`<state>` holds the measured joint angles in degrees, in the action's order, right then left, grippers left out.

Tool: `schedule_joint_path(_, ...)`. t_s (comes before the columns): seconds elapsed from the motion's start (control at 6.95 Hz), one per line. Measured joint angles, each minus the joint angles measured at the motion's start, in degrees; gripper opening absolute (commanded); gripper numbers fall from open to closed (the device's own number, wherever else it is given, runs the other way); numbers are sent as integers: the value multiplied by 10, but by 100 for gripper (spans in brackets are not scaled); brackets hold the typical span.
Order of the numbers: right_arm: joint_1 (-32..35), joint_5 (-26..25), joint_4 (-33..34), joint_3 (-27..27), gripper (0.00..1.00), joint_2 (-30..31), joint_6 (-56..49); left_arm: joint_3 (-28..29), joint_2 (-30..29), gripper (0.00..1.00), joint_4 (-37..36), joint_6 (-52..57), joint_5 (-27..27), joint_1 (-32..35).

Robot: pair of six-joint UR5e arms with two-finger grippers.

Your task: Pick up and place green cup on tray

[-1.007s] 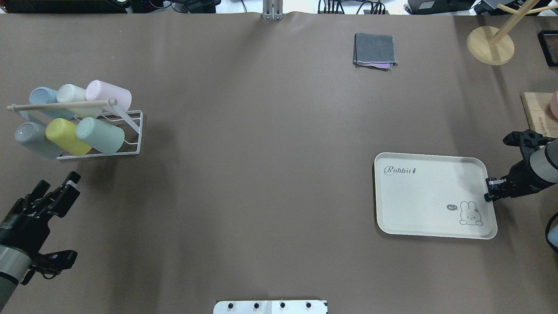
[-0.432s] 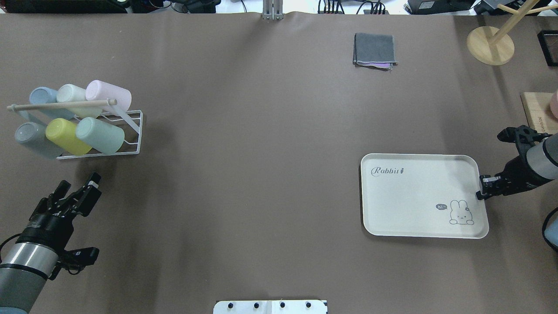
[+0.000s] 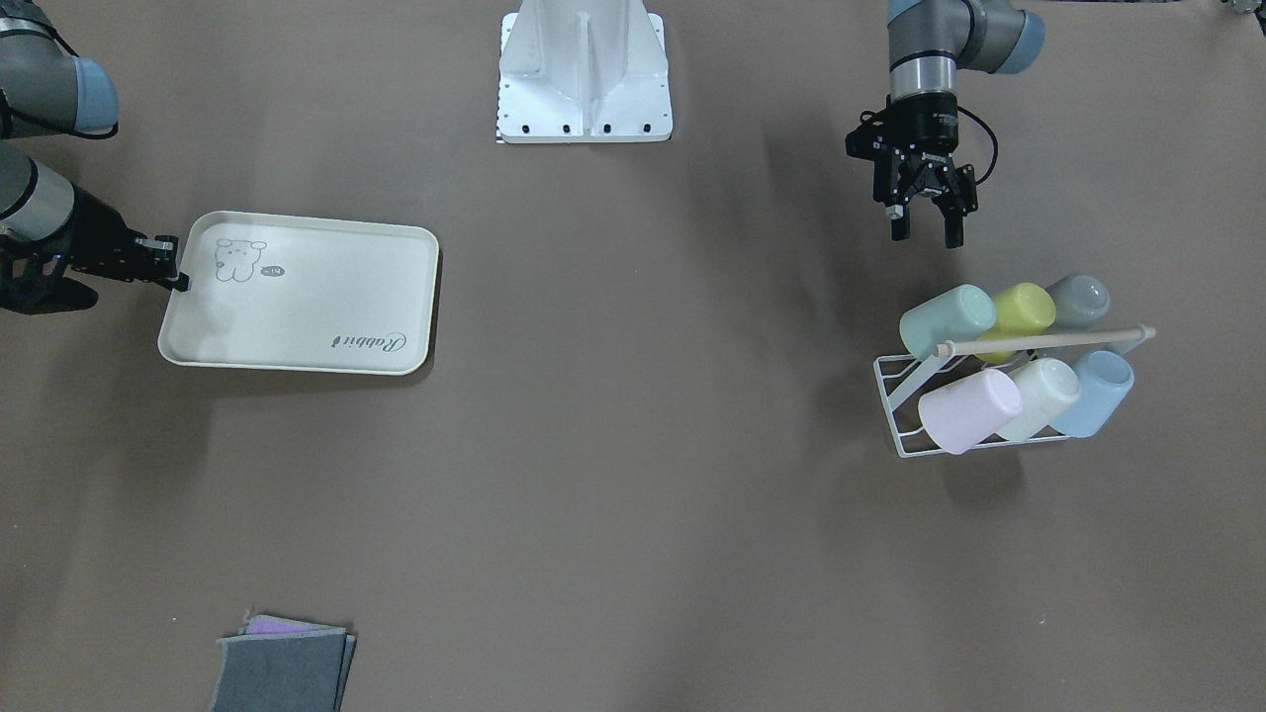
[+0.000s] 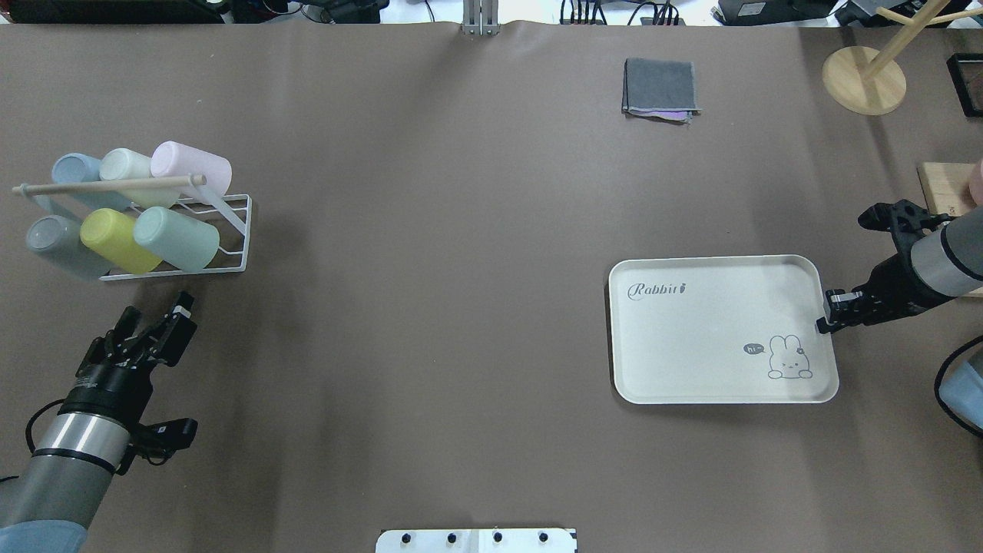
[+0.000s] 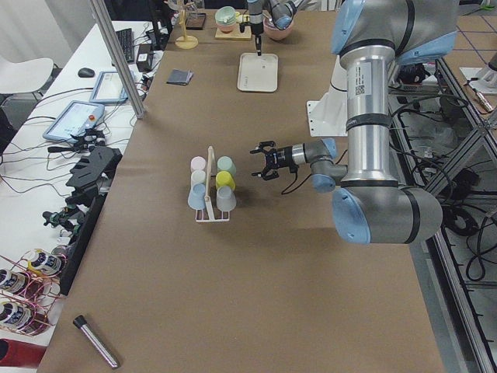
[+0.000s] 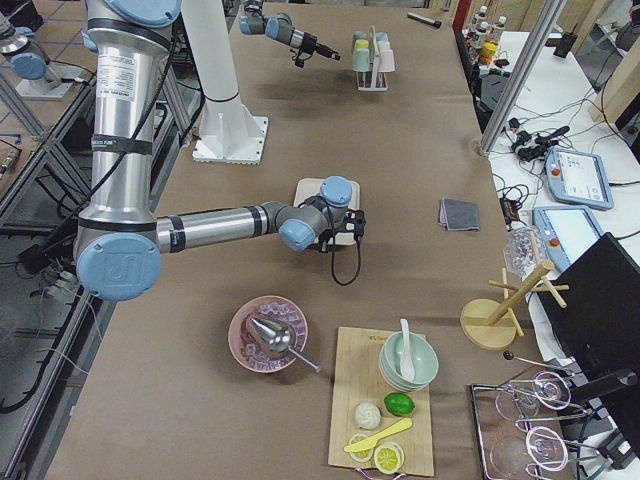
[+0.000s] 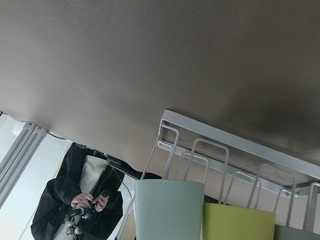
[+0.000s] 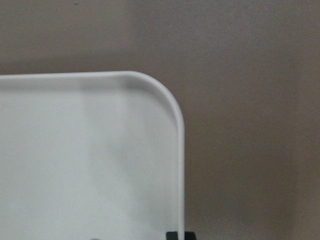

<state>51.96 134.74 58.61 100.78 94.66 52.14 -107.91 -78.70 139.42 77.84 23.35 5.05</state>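
- Seen from overhead, the bench [image 4: 461,230] has a plain brown matte top.
- A cream tray [image 4: 691,338] is held up off the bench by the right gripper at the right of the frame, just below the middle.
- A white wire rack [image 4: 234,223] stands near the left edge.
- A folded grey cloth [image 4: 659,84] lies at the upper right.
- A round wooden stand base [image 4: 863,81] sits in the top right corner, with a wooden board [image 4: 943,192] below it at the right edge.
- A white mounting plate [image 4: 476,541] sits at the middle of the bottom edge.
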Motion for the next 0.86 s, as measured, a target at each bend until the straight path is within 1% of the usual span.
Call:
schedule_joint_path(0.58,34,50,2,-1,0,-41,9,14,-18,98,3,47,2,33)
schedule_joint_path(0.86,36,62,3,-7,0,-83,39,30,-29,98,3,49,3,52)
